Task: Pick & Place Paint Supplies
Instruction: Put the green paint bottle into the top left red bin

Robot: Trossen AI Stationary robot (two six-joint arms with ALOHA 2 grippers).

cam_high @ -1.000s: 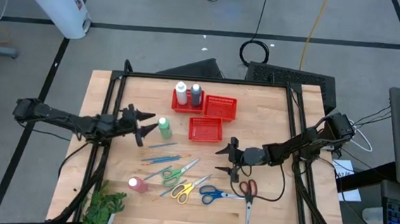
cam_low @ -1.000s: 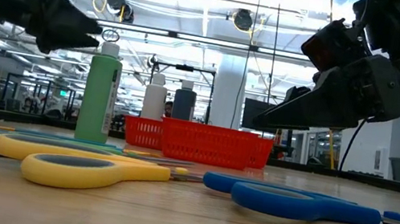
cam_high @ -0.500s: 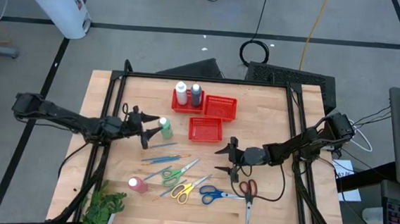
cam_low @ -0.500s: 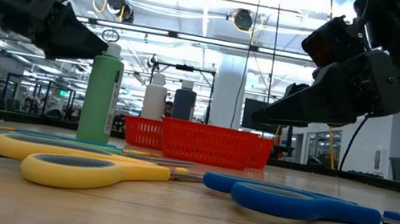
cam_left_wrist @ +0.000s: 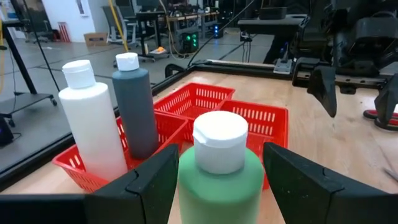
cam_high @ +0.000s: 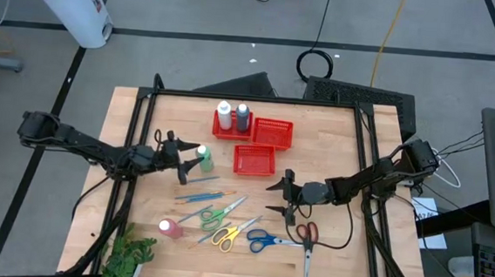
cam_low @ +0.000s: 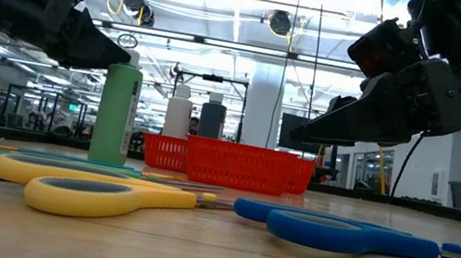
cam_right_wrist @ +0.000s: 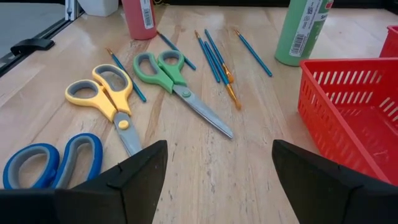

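My left gripper (cam_high: 186, 160) sits at the green bottle (cam_high: 203, 158), fingers spread, one on each side of it. Wrist cam has the bottle's white cap dead centre between my fingers (cam_left_wrist: 149, 186), gap visible on both sides, so no contact that I can see. Bottle upright on the table (cam_high: 344, 136).

From that bottle: pink bottle (cam_high: 169, 228) at 7 o'clock, near the plant (cam_high: 130, 257). Brushes (cam_high: 202, 188) lie flat at 6 o'clock, just past my fingertips. White bottle (cam_high: 224, 115) and grey-blue bottle (cam_high: 242, 115) stand side by side in the far red basket (cam_high: 222, 133), at 1 o'clock. Second red basket (cam_high: 273, 132) adjoins it; third red basket (cam_high: 255, 160) is at 3 o'clock from the green bottle.

Scissors row along the near edge, left to right: green scissors (cam_high: 214, 213), yellow scissors (cam_high: 225, 236), blue scissors (cam_high: 262, 240), red scissors (cam_high: 307, 239).

My right gripper (cam_high: 282, 196) hovers above the table, jaws wide apart, holding nothing. Blue scissors at 7 o'clock from it, red scissors at 5 o'clock, third basket at 11 o'clock. Its wrist cam sees the scissors and brushes ahead, none between the fingers.
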